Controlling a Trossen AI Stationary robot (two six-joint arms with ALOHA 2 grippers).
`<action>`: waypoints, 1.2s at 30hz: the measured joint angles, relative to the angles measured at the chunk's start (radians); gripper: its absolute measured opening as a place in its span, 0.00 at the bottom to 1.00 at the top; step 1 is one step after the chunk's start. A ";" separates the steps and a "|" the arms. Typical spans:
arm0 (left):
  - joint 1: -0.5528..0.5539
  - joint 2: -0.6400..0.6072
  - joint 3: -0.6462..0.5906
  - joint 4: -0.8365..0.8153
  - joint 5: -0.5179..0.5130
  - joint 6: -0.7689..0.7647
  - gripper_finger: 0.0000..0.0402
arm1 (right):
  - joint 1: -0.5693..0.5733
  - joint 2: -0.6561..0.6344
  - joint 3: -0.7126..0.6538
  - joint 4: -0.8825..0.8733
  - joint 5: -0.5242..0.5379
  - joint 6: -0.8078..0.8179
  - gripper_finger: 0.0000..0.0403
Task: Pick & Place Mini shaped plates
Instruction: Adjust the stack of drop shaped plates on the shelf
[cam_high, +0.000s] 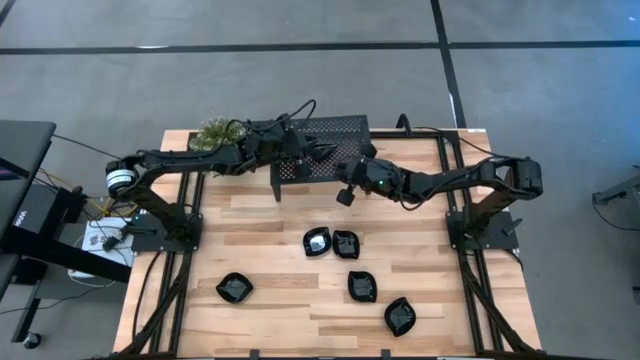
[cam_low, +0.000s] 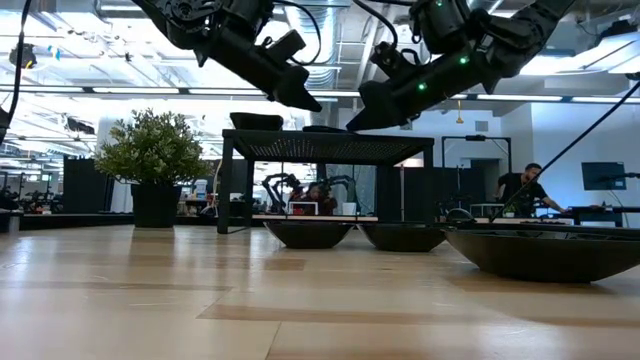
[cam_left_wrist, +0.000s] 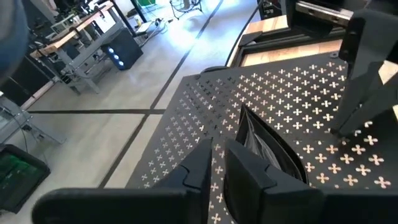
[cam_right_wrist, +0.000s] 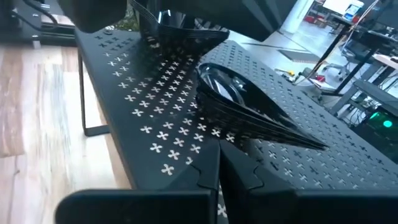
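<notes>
Centrally, two mini plates are resting on the perforated stand (cam_high: 335, 128): the right gripper (cam_right_wrist: 217, 163) is shut just short of one plate (cam_right_wrist: 249, 106), the left gripper (cam_left_wrist: 217, 163) is narrowly parted beside another plate (cam_left_wrist: 264, 140), so releases should be made level.

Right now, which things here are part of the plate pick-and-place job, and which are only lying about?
Part of the job:
- five mini black plates on the table
- plate at the right gripper, on the perforated stand
- plate at the left gripper, on the same stand
- left gripper, right gripper

Lying about:
- potted plant
- people in the room behind
</notes>
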 joint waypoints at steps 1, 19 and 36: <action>0.000 0.000 0.000 0.008 -0.001 0.000 0.13 | 0.000 0.000 0.000 0.003 -0.002 -0.004 0.00; 0.035 -0.001 0.000 -0.012 0.116 -0.230 0.02 | -0.032 0.000 -0.001 0.015 -0.102 0.032 0.00; -0.282 -0.275 0.022 -0.388 -0.024 -0.191 0.02 | 0.070 -0.084 0.042 0.013 -0.101 0.019 0.00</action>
